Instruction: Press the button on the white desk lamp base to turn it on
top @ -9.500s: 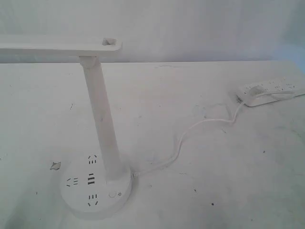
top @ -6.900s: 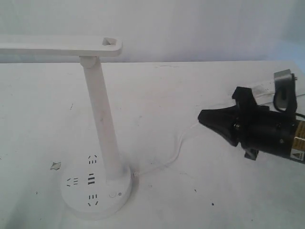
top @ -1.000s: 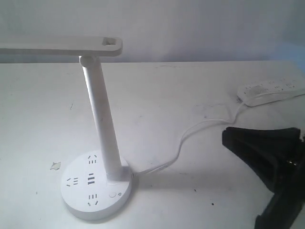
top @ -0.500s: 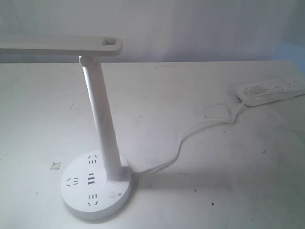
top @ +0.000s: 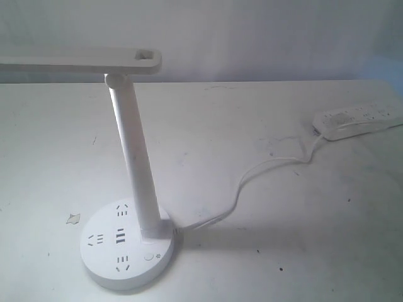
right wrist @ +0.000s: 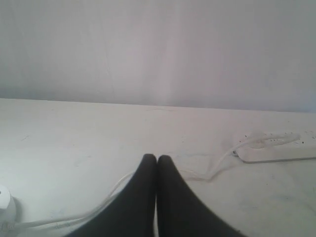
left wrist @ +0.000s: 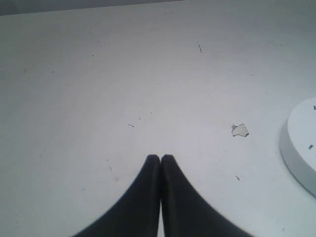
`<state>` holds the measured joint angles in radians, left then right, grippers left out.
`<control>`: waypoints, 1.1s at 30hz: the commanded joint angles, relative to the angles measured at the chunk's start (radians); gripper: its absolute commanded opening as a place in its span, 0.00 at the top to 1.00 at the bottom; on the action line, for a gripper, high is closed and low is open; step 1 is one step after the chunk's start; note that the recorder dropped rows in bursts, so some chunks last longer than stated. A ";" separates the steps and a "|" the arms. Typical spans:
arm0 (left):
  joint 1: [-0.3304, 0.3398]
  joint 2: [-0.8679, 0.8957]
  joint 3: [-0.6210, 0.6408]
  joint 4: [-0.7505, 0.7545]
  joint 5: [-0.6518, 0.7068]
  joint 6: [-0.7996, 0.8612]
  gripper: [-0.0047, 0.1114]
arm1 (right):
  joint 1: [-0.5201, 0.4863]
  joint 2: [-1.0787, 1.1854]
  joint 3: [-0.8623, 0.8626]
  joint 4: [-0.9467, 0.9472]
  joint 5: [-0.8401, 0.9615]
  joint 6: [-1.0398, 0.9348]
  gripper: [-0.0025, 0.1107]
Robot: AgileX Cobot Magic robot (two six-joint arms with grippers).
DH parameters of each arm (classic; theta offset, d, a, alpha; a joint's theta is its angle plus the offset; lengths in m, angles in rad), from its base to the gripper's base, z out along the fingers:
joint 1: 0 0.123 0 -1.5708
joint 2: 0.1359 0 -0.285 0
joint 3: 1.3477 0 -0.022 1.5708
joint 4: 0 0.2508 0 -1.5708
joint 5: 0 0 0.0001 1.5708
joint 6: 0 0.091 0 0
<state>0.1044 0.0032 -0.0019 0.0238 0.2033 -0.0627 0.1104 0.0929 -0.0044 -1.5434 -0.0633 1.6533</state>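
The white desk lamp base (top: 104, 261) is a round disc at the front left of the table, with dark socket slots, two USB ports and a slim post (top: 133, 163) rising to the long lamp head (top: 75, 61). Its tiny round button (top: 148, 257) sits beside a sun mark near the post's foot. Neither gripper appears in the exterior view. My left gripper (left wrist: 160, 159) is shut and empty over bare table, the base's rim (left wrist: 298, 148) off to one side. My right gripper (right wrist: 157, 159) is shut and empty, above the lamp's cord (right wrist: 111, 195).
A white cord (top: 242, 185) runs from the base across the table to a long white power strip (top: 359, 121) at the back right. A small chip in the tabletop (top: 73, 218) lies left of the base. A pale wall stands behind the table.
The right gripper, at the lower right of the exterior view earlier, has withdrawn out of that view. The lamp, cord and power strip have not moved.
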 commanded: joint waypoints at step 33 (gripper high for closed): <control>-0.008 -0.003 0.002 -0.003 -0.002 0.000 0.96 | -0.009 -0.093 -0.055 0.036 -0.058 0.018 0.98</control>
<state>0.1044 0.0032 -0.0019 0.0238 0.2033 -0.0627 0.1104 0.0156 -0.0515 -1.4758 -0.1262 1.6738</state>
